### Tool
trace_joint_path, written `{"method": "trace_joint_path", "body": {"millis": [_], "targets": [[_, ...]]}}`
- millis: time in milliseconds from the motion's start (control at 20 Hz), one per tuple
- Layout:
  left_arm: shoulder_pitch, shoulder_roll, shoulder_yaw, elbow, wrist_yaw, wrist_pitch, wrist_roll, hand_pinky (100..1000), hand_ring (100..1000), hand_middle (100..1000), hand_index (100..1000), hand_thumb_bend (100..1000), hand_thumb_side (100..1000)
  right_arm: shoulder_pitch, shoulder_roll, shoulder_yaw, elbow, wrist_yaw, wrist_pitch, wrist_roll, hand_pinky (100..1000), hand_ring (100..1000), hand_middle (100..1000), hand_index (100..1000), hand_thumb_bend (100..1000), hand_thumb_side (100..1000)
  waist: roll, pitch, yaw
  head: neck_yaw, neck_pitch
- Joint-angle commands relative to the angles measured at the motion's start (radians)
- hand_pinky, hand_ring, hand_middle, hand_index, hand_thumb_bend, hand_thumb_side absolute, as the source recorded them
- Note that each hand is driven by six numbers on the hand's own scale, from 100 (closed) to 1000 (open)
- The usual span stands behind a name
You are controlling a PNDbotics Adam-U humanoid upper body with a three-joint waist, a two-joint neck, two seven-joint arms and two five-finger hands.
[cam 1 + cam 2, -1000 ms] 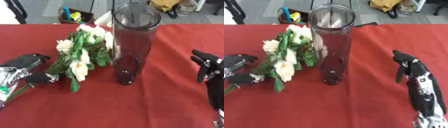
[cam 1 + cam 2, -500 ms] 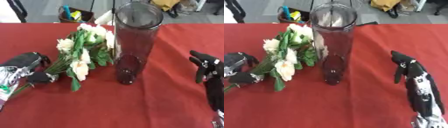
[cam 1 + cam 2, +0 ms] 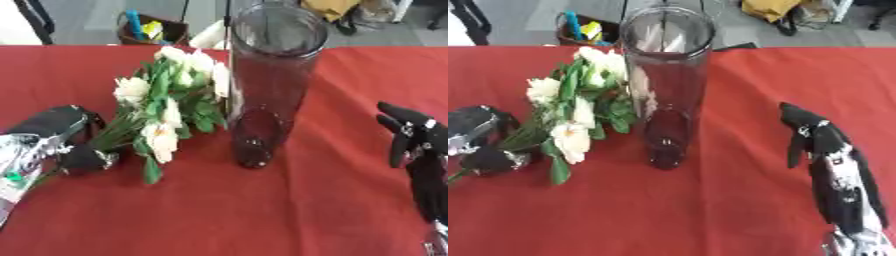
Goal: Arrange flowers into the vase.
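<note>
Beside vase [image 3: 271, 75], flowers [image 3: 166, 110] lie blooms-far, stems-near.

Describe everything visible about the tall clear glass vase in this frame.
The tall clear glass vase is a tapered vessel, narrower toward the bottom, with an open round rim and a thick base. It stands upright near the middle of the red tablecloth. No flowers are in it yet. The bunch of white flowers with green leaves lies on the cloth at its left, blooms reaching up against or very near its wall. Neither the left hand at the stems nor the open right hand touches it.
</note>
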Motion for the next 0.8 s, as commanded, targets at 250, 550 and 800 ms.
{"method": "trace_joint_path", "body": {"millis": [250, 550, 800], "targets": [[-0.010, -0.004, -0.014, -0.009, 0.028, 0.028, -0.008, 281, 277, 492, 717, 274, 487, -0.006, 0.000, 0.001, -0.016, 0.007, 0.006, 0.002, 921, 924, 253, 806, 100, 1000, 0.004, -0.017, -0.004, 0.000, -0.014], [-0.011, -0.008, -0.014, -0.003, 0.033, 0.058, 0.014, 217, 207, 428, 646, 100, 412, -0.008, 0.002, 0.000, -0.016, 0.011, 0.011, 0.005, 923, 925, 250, 807, 100, 1000, 0.006, -0.014, -0.009, 0.000, -0.018], [-0.013, -0.006, -0.007, -0.014, 0.037, 0.083, 0.017, 132, 123, 379, 592, 100, 400, -0.008, 0.004, 0.001, -0.016, 0.014, 0.015, 0.007, 925, 926, 249, 807, 100, 1000, 0.008, -0.014, -0.009, -0.002, -0.014]]}}
